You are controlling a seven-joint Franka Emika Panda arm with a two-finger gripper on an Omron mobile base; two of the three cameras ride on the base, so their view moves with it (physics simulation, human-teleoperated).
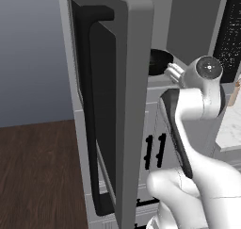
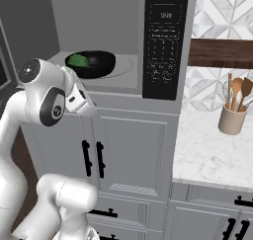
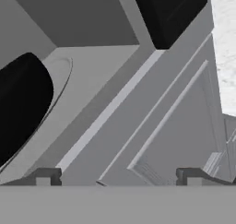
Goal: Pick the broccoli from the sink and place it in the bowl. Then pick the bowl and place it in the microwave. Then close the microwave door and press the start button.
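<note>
Broccoli (image 2: pixel 76 60) lies inside the bowl (image 2: pixel 94 63), which sits on the round plate in the microwave (image 2: pixel 123 41). The microwave door (image 1: pixel 115 105) stands swung open at the left. My tool (image 3: pixel 117 178) is wide open, holding nothing, just outside the cavity.

Left base view: from behind-left of the arm, close against the open grey-framed microwave door (image 1: pixel 113 105) with dark window. Right base view: from behind-right, facing the boxy grey microwave (image 2: pixel 123 41) cavity. Hand view: very near, looking along the cavity's front edge. All 3 share the shallow black bowl (image 2: pixel 91 63).
</note>
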